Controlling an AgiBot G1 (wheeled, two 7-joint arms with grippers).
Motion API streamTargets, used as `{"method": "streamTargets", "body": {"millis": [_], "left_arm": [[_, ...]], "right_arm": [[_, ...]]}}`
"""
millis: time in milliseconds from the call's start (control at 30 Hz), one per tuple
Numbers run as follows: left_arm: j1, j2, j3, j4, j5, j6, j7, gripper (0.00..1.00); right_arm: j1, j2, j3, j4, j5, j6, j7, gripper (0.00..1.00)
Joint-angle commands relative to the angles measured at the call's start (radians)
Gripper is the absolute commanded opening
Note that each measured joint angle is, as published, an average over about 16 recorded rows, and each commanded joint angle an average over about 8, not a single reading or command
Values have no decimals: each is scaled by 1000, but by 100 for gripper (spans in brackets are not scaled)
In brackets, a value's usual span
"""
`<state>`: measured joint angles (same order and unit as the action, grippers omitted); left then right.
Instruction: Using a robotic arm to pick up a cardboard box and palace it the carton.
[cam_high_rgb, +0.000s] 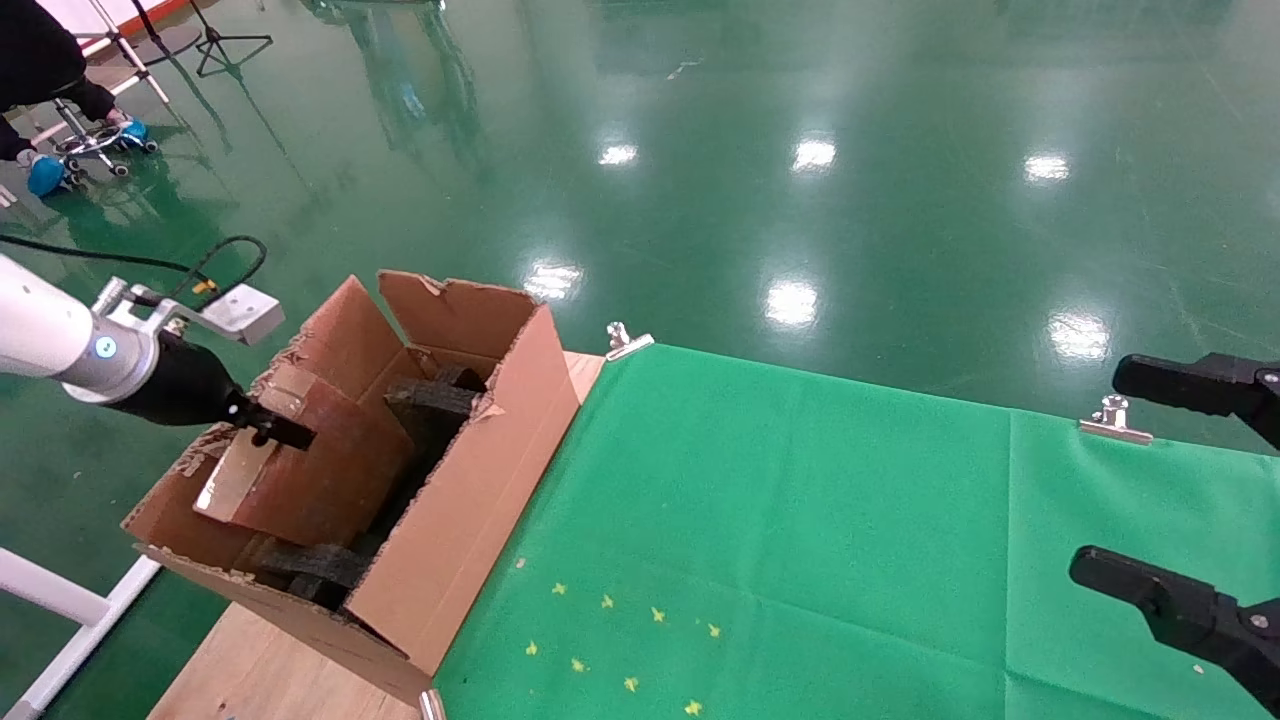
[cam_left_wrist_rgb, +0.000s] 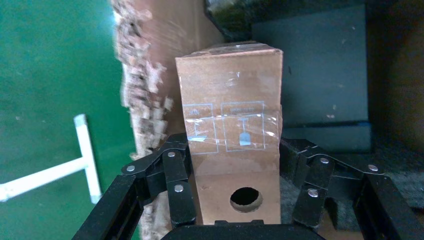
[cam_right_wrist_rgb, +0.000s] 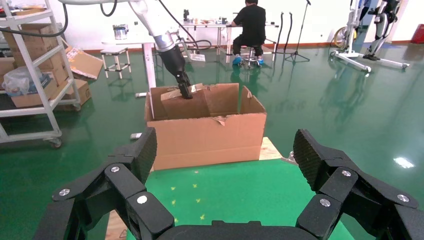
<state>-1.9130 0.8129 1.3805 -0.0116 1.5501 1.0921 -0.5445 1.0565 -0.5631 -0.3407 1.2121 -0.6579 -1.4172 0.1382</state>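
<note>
Cardboard box (cam_high_rgb: 300, 460) sits tilted, partly down inside the carton (cam_high_rgb: 470, 500) at nine o'clock on the bench (cam_high_rgb: 800, 520), clamped by the left tool (cam_high_rgb: 275, 432). Placing is under way; next comes lowering it between the foam blocks (cam_high_rgb: 430, 400), then letting go. Right tool (cam_right_wrist_rgb: 225, 160) waits spread apart at three o'clock.

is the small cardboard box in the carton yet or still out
Partly in. The cardboard box sits tilted inside the carton, its upper end above the rim, gripped by the left gripper. The right gripper hovers open over the table.
</note>
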Motion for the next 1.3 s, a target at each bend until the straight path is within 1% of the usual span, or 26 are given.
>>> {"method": "streamTargets", "body": {"millis": [33,133,167,400,433,1067,1200,1300], "left_arm": [[11,-1,-3,5,-5,18,-1,0],[24,-4,-10,10,-15,14,-5,0],[27,-5,-13,11,-19,10,-7,9],[35,-12,-28,19,-40,-17,-12,97],[36,-13,-29,19,-41,-19,-12,100],[31,-10,-26,16,-36,-15,-11,100],[9,-8,-29,7,-41,-12,-9,100],[-30,-11,-40,-9,-57,2,-1,100]], "right_arm": [[0,0,0,0,0,0,0,100],[0,0,0,0,0,0,0,100],[0,0,0,0,0,0,0,100],[0,0,0,0,0,0,0,100],[0,0,0,0,0,0,0,100],[0,0,0,0,0,0,0,100],[0,0,0,0,0,0,0,100],[0,0,0,0,0,0,0,100]]}}
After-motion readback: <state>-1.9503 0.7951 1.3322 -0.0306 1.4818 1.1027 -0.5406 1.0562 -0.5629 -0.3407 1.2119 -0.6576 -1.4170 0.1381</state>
